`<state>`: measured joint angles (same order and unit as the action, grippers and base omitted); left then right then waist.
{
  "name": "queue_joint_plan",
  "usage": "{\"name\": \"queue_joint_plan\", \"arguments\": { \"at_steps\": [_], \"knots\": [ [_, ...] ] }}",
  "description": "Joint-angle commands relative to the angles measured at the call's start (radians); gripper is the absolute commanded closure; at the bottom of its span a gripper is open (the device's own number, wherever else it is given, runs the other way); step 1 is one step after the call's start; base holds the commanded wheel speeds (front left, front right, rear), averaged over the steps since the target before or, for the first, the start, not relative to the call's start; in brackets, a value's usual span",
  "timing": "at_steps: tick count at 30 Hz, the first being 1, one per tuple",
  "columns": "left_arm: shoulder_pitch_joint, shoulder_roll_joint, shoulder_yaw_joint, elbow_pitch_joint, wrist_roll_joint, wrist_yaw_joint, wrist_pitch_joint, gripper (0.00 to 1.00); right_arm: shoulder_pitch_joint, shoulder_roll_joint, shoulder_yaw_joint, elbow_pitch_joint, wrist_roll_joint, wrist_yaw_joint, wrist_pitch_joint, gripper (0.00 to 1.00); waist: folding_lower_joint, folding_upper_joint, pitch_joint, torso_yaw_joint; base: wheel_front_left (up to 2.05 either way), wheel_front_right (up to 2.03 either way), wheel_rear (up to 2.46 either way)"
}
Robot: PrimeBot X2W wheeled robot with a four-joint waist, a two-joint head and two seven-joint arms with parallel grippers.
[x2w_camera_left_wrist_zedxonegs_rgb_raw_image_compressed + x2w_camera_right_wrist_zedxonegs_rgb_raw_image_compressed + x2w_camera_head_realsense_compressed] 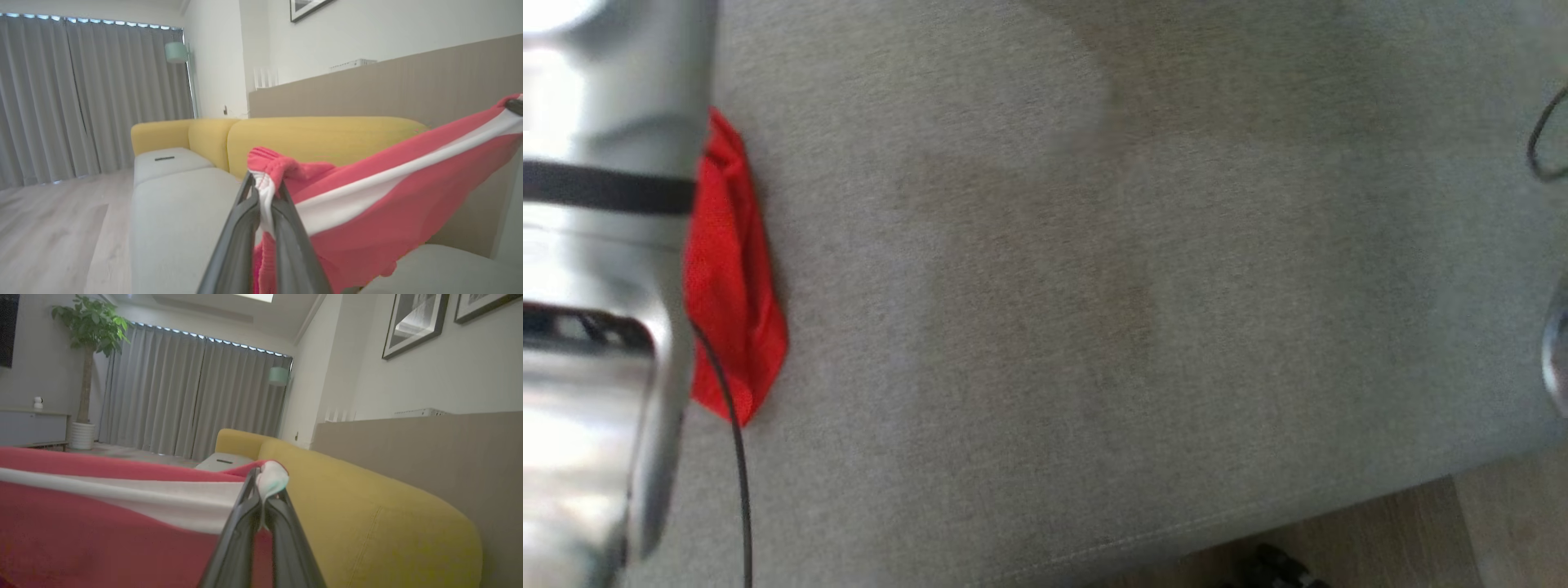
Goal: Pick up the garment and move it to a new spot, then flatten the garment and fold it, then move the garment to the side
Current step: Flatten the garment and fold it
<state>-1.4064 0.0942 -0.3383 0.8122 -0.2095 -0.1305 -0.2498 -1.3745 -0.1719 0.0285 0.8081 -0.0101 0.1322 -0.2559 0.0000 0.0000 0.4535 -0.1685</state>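
The garment [367,204] is red with a white stripe and hangs stretched in the air between my two grippers, above the grey sofa seat [175,220]. In the left wrist view my left gripper [264,192] is shut on one bunched end of it. My right gripper [263,486] is shut on the other end, where the white band of the garment [102,506] bunches over the fingertips. In the head view a red strip of another cloth [731,278] shows beside a pale forearm [596,286] at the left edge.
The grey sofa seat [1094,327] spreads under the arms, with wooden floor [1421,531] past its front edge. A yellow backrest [367,514] rises behind. A small dark flat object [164,158] lies on the far cushion. A dark cable loop [1543,139] shows at the right edge.
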Motion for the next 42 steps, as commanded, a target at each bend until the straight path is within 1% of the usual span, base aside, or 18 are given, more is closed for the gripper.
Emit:
{"name": "queue_joint_plan", "arguments": {
  "at_steps": [1,3,5,8,11,14,17,18,21,24,29,36,39,42],
  "knots": [
    [0.016,0.042,0.024,-0.012,-0.013,0.007,-0.009,1.00,0.022,0.001,0.006,-0.018,0.009,-0.002,-0.005,1.00,0.0000,0.0000,0.008,0.015,0.00,0.00,0.00],
    [0.100,0.029,0.023,-0.013,-0.028,0.006,-0.011,1.00,0.088,-0.005,0.035,0.010,0.018,-0.002,-0.005,1.00,0.0000,0.0000,-0.002,0.022,0.00,0.00,0.00],
    [0.199,0.020,0.021,-0.029,-0.034,0.005,-0.011,1.00,0.156,-0.020,0.089,0.039,0.026,-0.002,-0.006,1.00,0.0000,0.0000,-0.011,0.035,0.00,0.00,0.00],
    [0.347,0.012,0.009,-0.059,-0.029,0.003,-0.012,1.00,0.238,-0.049,0.161,0.099,0.068,-0.002,-0.006,1.00,0.0000,0.0000,-0.030,0.048,0.00,0.00,0.00],
    [0.486,0.003,-0.009,-0.095,-0.021,0.002,-0.012,1.00,0.301,-0.086,0.259,0.147,0.125,-0.002,0.002,1.00,0.0000,0.0000,-0.064,0.061,0.00,0.00,0.00],
    [0.596,0.000,-0.025,-0.133,-0.011,0.001,-0.012,1.00,0.361,-0.130,0.371,0.156,0.203,-0.002,0.029,1.00,0.0000,0.0000,-0.100,0.069,0.00,0.00,0.00],
    [0.686,-0.002,-0.050,-0.165,0.004,0.001,-0.012,1.00,0.422,-0.191,0.487,0.127,0.298,-0.002,0.069,1.00,0.0000,0.0000,-0.140,0.081,0.00,0.00,0.00],
    [0.686,-0.002,-0.050,-0.165,0.004,0.001,-0.012,1.00,0.422,-0.191,0.487,0.127,0.298,-0.002,0.069,1.00,0.0000,0.0000,-0.140,0.081,0.00,0.00,0.00],
    [0.755,0.000,-0.092,-0.197,0.025,0.000,-0.012,1.00,0.485,-0.271,0.603,0.072,0.391,-0.002,0.123,1.00,0.0000,0.0000,-0.181,0.089,0.00,0.00,0.00],
    [0.809,0.004,-0.120,-0.227,0.029,0.000,-0.012,1.00,0.547,-0.355,0.695,0.004,0.482,-0.002,0.175,1.00,0.0000,0.0000,-0.220,0.093,0.00,0.00,0.00],
    [0.890,0.015,-0.148,-0.266,0.032,0.000,-0.012,1.00,0.626,-0.474,0.792,-0.118,0.600,-0.002,0.258,1.00,0.0000,0.0000,-0.277,0.080,0.00,0.00,0.00],
    [1.018,0.011,-0.174,-0.332,0.022,0.000,-0.012,1.00,0.748,-0.607,0.839,-0.278,0.712,-0.002,0.360,1.00,0.0000,0.0000,-0.347,0.048,0.00,0.00,0.00],
    [1.078,0.003,-0.188,-0.366,0.018,0.000,-0.012,1.00,0.806,-0.665,0.831,-0.345,0.754,-0.002,0.399,1.00,0.0000,0.0000,-0.370,0.039,0.00,0.00,0.00],
    [1.132,-0.004,-0.220,-0.400,0.015,0.000,-0.012,1.00,0.862,-0.726,0.804,-0.414,0.788,-0.002,0.430,1.00,0.0000,0.0000,-0.382,0.037,0.00,0.00,0.00]
  ]
}}
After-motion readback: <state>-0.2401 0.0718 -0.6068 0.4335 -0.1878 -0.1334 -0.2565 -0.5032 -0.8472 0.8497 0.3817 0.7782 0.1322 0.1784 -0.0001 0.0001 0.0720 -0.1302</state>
